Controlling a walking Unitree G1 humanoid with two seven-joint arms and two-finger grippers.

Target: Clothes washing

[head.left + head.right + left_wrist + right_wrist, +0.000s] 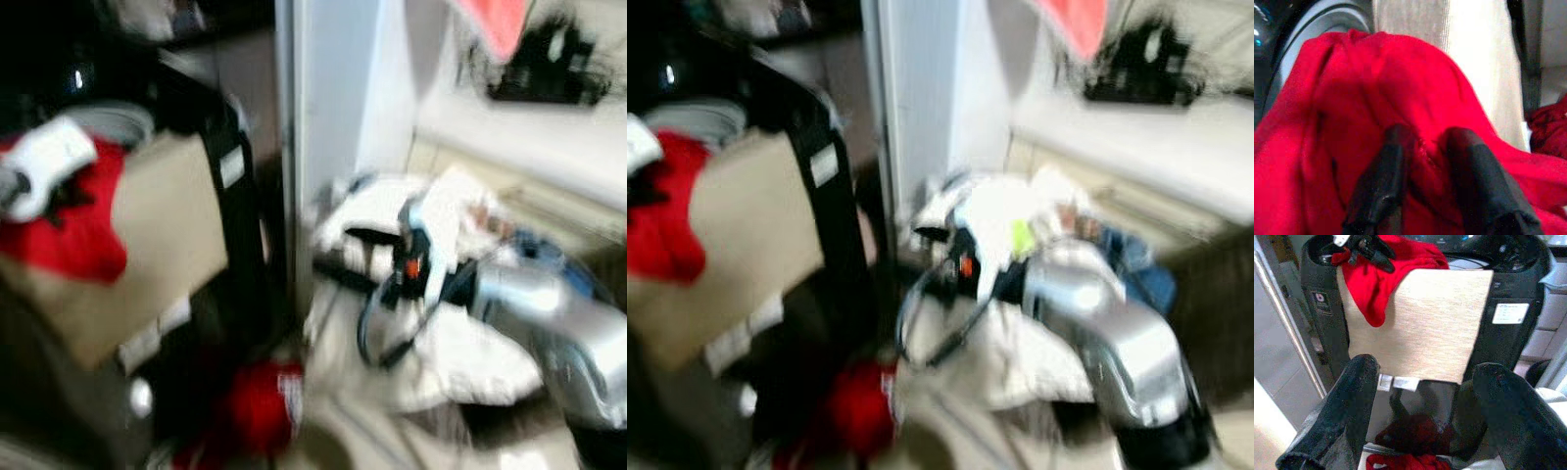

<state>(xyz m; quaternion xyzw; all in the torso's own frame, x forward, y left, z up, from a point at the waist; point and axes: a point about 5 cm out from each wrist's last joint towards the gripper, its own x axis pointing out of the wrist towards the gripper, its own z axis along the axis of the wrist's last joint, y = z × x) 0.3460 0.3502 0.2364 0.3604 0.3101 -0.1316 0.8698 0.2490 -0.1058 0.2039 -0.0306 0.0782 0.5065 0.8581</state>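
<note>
My left gripper (1427,142) is shut on a red garment (1376,98), pinching a fold of it at the grey rim of the washer drum (1308,29). In the left eye view this gripper (59,191) holds the red garment (73,235) at the upper left, over a beige board on the front of the black washer (240,196). My right gripper (353,253) hovers open and holds nothing, above a pile of white laundry (441,362). It faces the washer (1508,284). Another red garment (260,401) lies on the floor by the washer's base.
A white door panel (323,98) stands just right of the washer. Behind the pile runs a white counter (529,137) with a black object (549,59) and a pink cloth (495,20) hanging above. A dark basket (1215,294) sits at the right. The head views are blurred.
</note>
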